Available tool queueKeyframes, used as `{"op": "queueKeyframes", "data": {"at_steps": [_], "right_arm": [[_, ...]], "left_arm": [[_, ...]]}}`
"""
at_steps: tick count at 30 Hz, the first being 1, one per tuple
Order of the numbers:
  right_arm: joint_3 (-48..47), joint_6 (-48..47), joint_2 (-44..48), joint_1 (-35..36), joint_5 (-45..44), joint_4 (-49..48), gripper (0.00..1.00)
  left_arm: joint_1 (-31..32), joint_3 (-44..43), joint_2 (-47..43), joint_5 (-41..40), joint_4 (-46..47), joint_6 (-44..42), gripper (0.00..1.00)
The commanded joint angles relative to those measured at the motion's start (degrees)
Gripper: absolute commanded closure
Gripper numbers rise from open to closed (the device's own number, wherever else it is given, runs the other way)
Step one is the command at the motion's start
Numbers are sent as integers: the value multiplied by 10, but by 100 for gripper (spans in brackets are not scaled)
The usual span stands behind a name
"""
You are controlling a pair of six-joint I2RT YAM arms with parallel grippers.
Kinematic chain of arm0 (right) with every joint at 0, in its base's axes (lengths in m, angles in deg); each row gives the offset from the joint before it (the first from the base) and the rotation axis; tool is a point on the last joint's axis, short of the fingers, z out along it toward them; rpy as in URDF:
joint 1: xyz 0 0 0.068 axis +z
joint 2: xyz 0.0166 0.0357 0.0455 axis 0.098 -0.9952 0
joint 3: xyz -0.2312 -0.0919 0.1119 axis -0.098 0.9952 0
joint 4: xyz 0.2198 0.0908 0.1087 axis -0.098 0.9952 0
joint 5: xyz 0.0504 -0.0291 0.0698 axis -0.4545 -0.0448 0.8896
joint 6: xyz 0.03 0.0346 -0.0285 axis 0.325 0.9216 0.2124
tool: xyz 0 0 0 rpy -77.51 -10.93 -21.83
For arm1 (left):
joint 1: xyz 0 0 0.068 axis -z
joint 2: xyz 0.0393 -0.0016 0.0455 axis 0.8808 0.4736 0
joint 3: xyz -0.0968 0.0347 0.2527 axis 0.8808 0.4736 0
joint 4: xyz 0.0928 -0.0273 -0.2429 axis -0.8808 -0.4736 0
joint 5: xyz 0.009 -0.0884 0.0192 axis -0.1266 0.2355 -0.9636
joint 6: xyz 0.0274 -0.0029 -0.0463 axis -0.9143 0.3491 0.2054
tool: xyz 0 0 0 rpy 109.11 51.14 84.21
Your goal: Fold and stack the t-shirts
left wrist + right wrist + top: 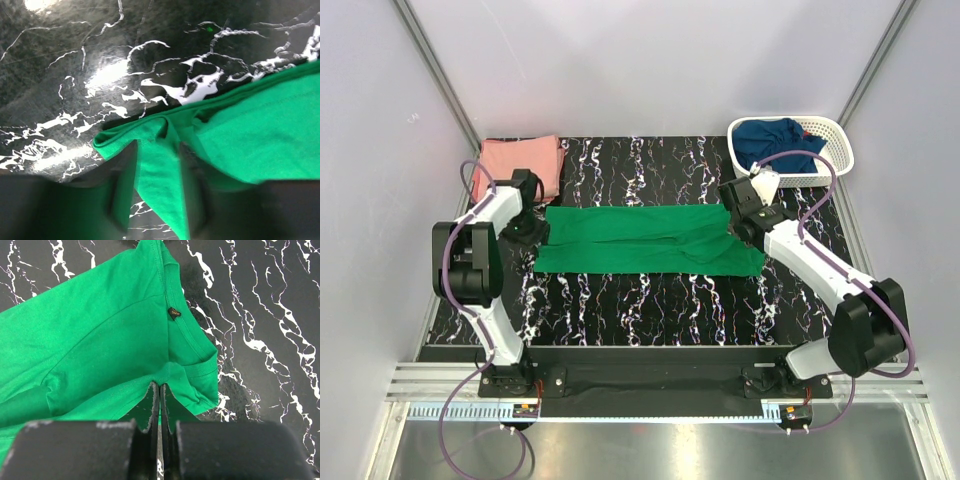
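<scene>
Top external view alone takes in the whole green t-shirt (645,240), which is laid flat at the middle of the black marbled table (650,310) and folded into a long band, its long axis running from 9 o'clock to 3 o'clock. Its two ends are partly covered there by the left gripper (528,228) at 9 o'clock and the right gripper (738,222) at 3 o'clock, and the state of neither can be judged from above. In the right wrist view the collar (167,280) and a small dark label (173,313) are shown, so the neck end is placed at 3 o'clock. There the jaws are seen pressed together on the shirt's edge, which is pinched between them. In the left wrist view the fingers (122,190) are blurred and cut off by the lower border. They are seen standing apart, released, with a ridge of green cloth lying loose between them. The salmon pink t-shirt (525,160) is folded at 11 o'clock, one corner hidden by the left arm. The navy t-shirt (775,135) is bundled in the white basket (838,145) at 1 o'clock and only slightly hidden by its wall.
</scene>
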Motion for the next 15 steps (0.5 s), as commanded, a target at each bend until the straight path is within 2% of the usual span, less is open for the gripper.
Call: {"op": "queueKeyframes", "data": {"at_steps": [1, 5, 9, 12, 13, 15], "right_arm": [[6, -5, 3, -4, -3, -23, 100], [11, -9, 2, -4, 6, -29, 100], [12, -10, 0, -5, 11, -35, 100], [4, -15, -6, -4, 16, -36, 100], [1, -16, -12, -5, 17, -35, 100], [-7, -17, -18, -5, 20, -31, 100]], "left_arm": [[7, -26, -46, -37, 6, -22, 53], [6, -11, -101, -74, 10, -55, 44], [6, 51, -146, -71, 79, -91, 37], [7, 81, -151, -34, 131, -121, 37], [6, 90, -152, 21, 152, -134, 38], [8, 119, -149, 77, 222, -168, 42]]}}
